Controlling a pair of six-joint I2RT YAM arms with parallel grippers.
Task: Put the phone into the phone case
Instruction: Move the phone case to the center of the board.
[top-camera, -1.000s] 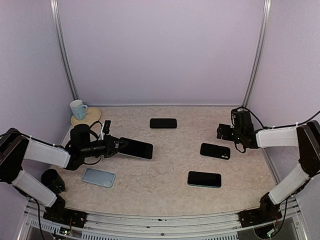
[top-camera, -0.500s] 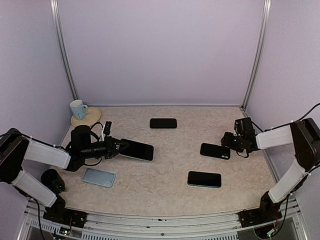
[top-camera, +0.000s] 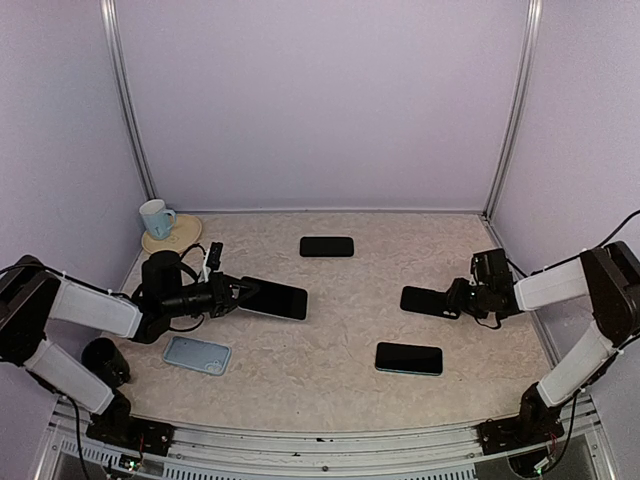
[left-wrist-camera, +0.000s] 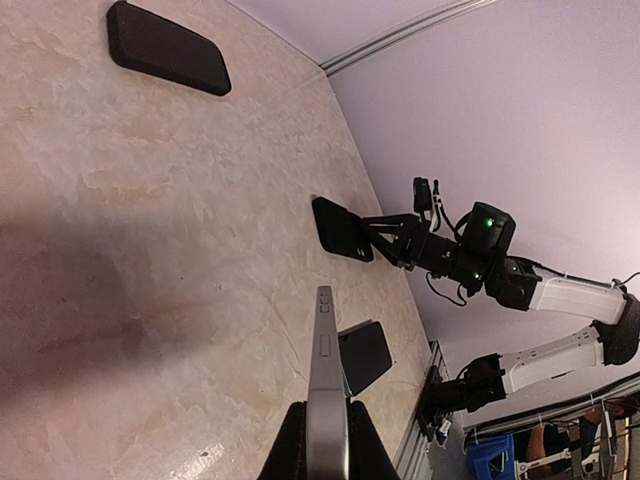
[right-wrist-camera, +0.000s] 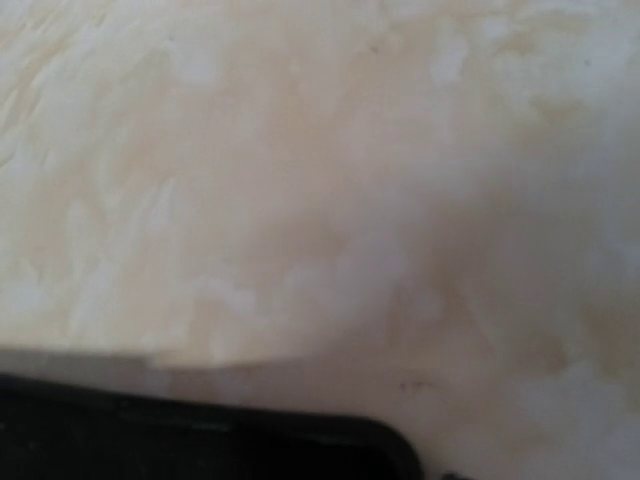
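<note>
The left pincer (top-camera: 242, 293) pinches the phone (top-camera: 278, 299) by one short end alone, well above the worktop (top-camera: 330, 335) near its left edge, so the long unsupported body may pivot or slip free if the arm swings sharply. The right pincer (top-camera: 458, 299) sits at one end of a black phone case (top-camera: 425, 300) by the right edge, and I cannot tell whether it is spread or clamped; without a firm hold there, the case would likely skid or tip when the phone is pressed into it.
</note>
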